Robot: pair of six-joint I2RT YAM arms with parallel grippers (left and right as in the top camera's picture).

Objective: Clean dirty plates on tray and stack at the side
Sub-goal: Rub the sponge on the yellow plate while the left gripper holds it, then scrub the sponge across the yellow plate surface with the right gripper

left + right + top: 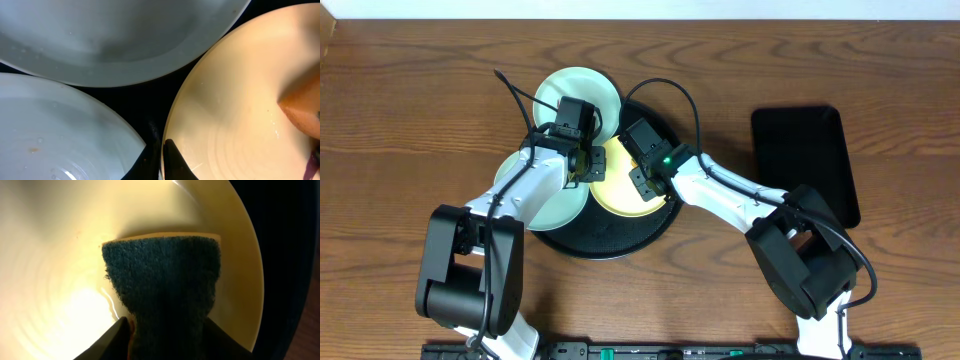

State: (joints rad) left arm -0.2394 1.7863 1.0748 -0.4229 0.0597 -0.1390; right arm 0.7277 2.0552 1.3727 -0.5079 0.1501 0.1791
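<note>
a brown wood-grain table (400, 90) fills the view, evenly lit.

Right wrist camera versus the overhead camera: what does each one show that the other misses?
Only the right wrist view shows the dark green sponge, held between the fingers of the right end effector and lying on the plate. Only the overhead view shows the left arm, the right arm, two mint-green plates and a rectangular black tray. Both show the yellow plate on the round black tray, though the wrist view catches only a dark sliver of that tray.
</note>
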